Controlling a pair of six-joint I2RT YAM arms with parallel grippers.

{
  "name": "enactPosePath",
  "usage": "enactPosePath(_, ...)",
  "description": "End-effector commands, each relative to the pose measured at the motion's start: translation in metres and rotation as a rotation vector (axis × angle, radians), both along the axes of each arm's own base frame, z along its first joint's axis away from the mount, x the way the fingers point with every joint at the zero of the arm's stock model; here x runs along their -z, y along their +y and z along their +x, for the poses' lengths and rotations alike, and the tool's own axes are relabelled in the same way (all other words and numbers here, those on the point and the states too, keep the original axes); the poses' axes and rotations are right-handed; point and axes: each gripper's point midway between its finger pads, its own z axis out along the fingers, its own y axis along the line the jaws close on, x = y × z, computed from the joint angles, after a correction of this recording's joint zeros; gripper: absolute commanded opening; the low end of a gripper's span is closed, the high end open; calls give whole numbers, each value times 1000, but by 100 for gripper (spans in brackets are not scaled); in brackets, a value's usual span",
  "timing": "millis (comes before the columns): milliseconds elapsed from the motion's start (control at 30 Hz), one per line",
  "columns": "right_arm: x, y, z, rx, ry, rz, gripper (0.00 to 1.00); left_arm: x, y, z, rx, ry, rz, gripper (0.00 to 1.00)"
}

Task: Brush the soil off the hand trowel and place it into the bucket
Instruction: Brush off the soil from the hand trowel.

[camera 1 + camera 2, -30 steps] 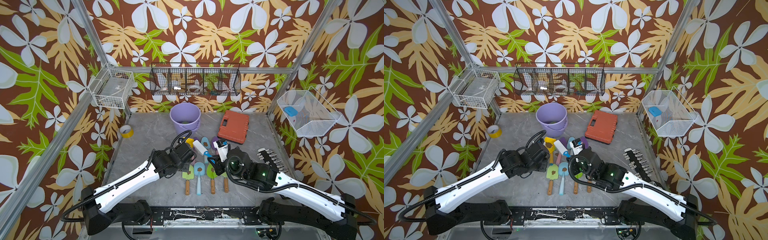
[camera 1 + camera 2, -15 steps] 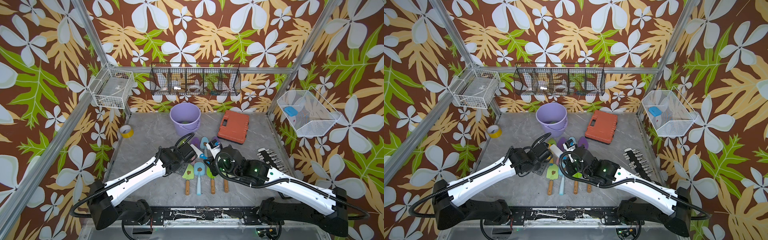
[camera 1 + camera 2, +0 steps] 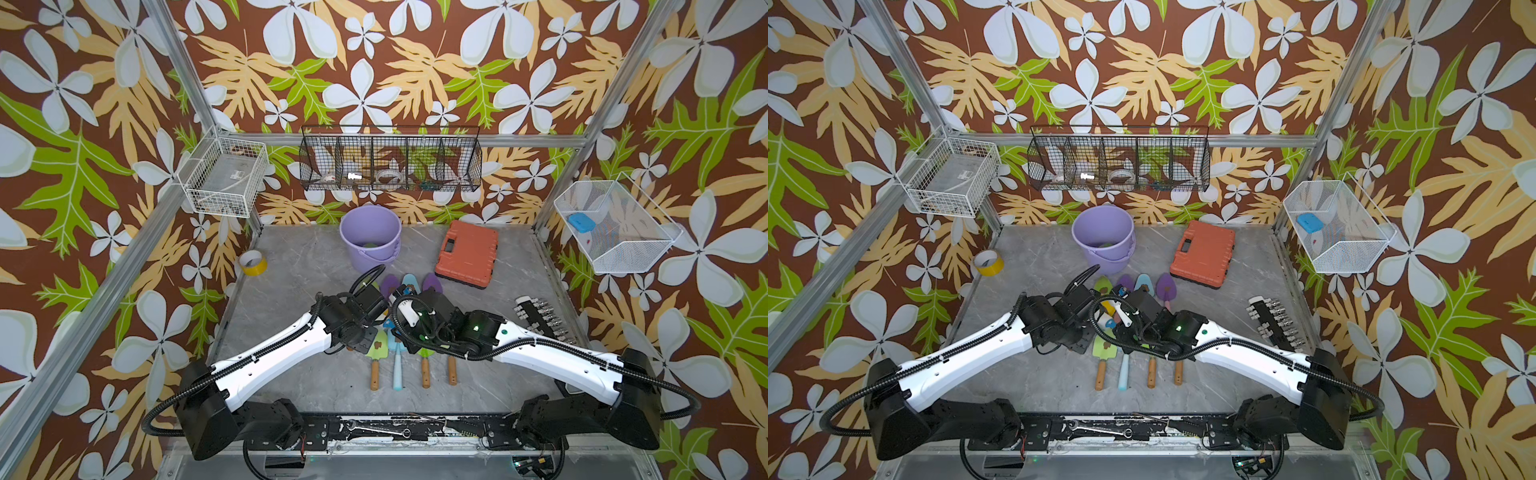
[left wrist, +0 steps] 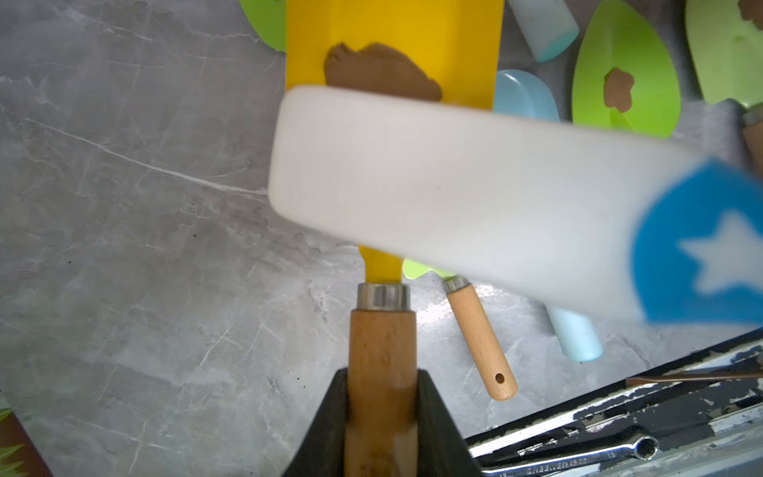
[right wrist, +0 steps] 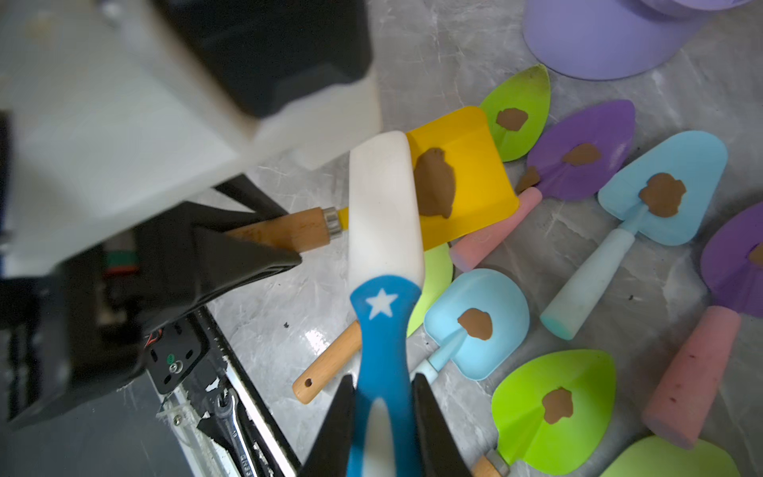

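Grey marble tabletop [image 3: 299, 257]; floral walls [image 3: 374, 62]; bucket [image 3: 358, 254] contents unclear.

You've got floral wallpaper [image 3: 374, 62] on 3 walls, alu frame posts [image 3: 185, 79], grey marble tabletop [image 3: 291, 270], wire baskets [image 3: 390, 162] hung up; light's even.

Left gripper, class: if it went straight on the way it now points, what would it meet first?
The left gripper, shut on the yellow trowel, would probably first meet the head of the white brush held in the right gripper across the blade ahead; relative height is unclear.
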Motion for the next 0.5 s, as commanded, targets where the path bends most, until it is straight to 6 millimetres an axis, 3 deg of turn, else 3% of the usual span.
enactPosePath(0,7,-25,15,114,-29,-75,0,0,6,0,-17,1,1,0)
enactPosePath(133,-11,-27,18,133,-63,-45,0,0,8,1,-29,4,-8,0)
enactPosePath(333,-36,1,-4,-6,-64,104,0,4,8,3,-30,11,-9,0)
enactPosePath(467,-25,21,-19,-86,-30,93,0,3,10,4,-34,9,-13,0)
